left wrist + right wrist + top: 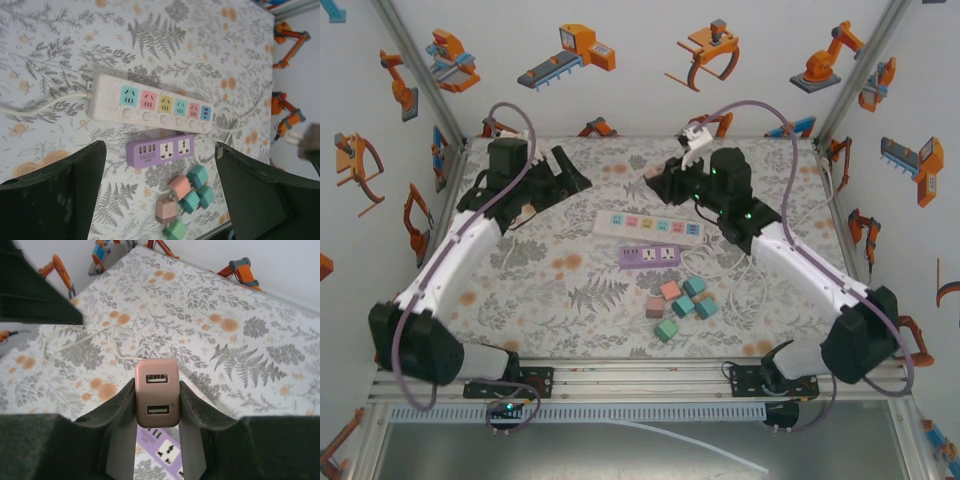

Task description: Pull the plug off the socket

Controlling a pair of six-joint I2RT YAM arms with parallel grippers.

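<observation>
Your right gripper (pixel 158 409) is clamped on a pink plug (pixel 157 390), one finger pressed against each side. The plug is held off the table, with the purple strip (pixel 159 447) directly beneath it. Your left gripper (pixel 160 147) hangs wide open and holds nothing. Below it lie two power strips, the white strip (pixel 150 107) and the purple one, and six loose plugs (pixel 189 200): two pink, three teal, one green. Beyond the right gripper, bare tablecloth (pixel 200 315) runs to the walls.

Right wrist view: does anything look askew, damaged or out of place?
Nothing stands out. The pink plug sits straight in the right hand, held clear of the purple strip below, with no visible damage.
</observation>
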